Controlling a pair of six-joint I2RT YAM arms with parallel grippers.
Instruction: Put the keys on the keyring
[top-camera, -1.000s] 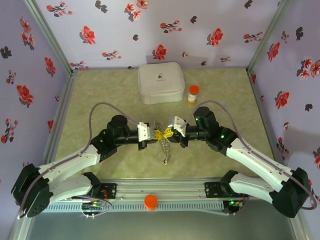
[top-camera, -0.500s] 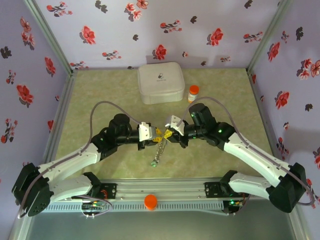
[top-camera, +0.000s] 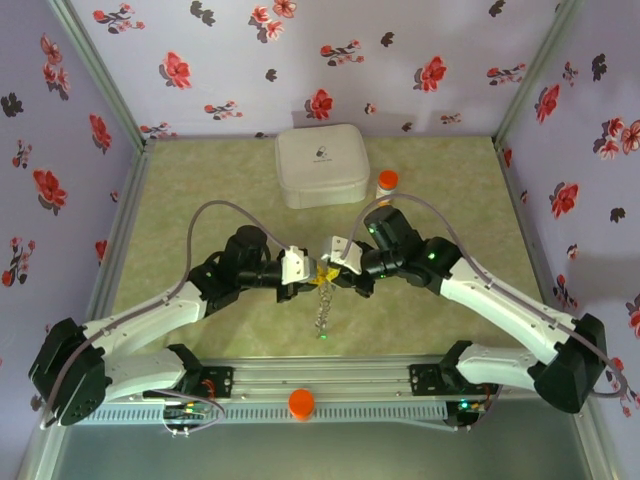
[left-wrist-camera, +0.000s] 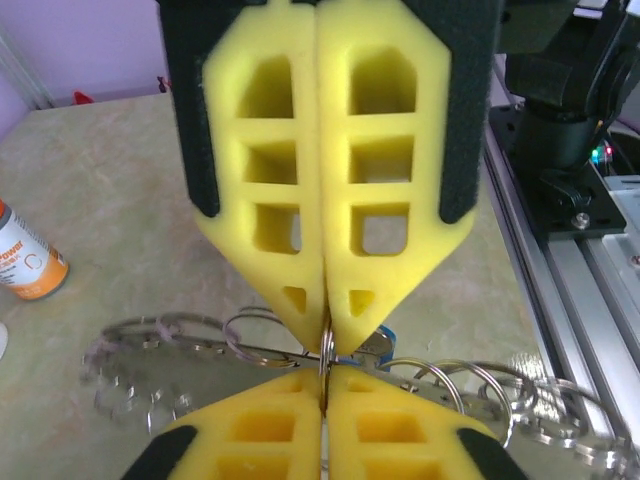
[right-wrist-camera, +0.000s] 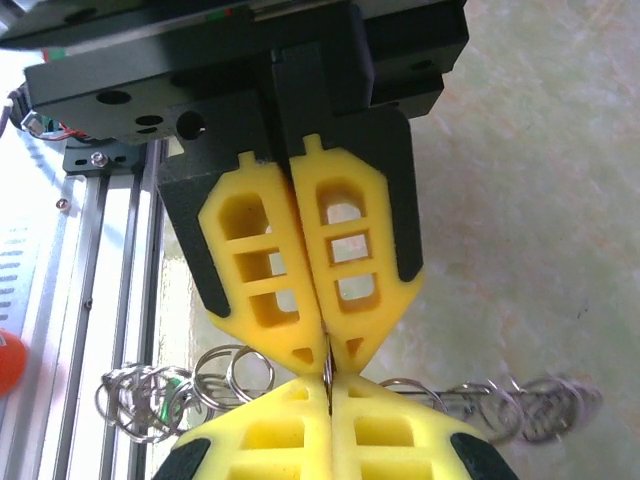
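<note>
My two grippers meet tip to tip above the middle of the table, the left gripper (top-camera: 312, 273) and the right gripper (top-camera: 333, 270). Both are shut on the same thin metal ring of the keyring (top-camera: 322, 305). The rest of its chain of rings hangs toward the near rail. In the left wrist view my left gripper (left-wrist-camera: 325, 385) pinches that ring, with the keyring (left-wrist-camera: 480, 385) strung out to both sides. A blue-headed key (left-wrist-camera: 386, 338) sits just behind the tips. In the right wrist view my right gripper (right-wrist-camera: 329, 385) grips the ring, and the keyring (right-wrist-camera: 232, 372) ends in a green-tagged key (right-wrist-camera: 170, 405).
A white square case (top-camera: 320, 165) stands at the back centre with an orange-capped pill bottle (top-camera: 386, 184) to its right. The metal rail (top-camera: 320, 380) with an orange knob (top-camera: 301, 402) runs along the near edge. Floral walls close the sides.
Both grippers have moved down a little while staying together. The hanging chain has swung and now hangs straight toward the rail.
</note>
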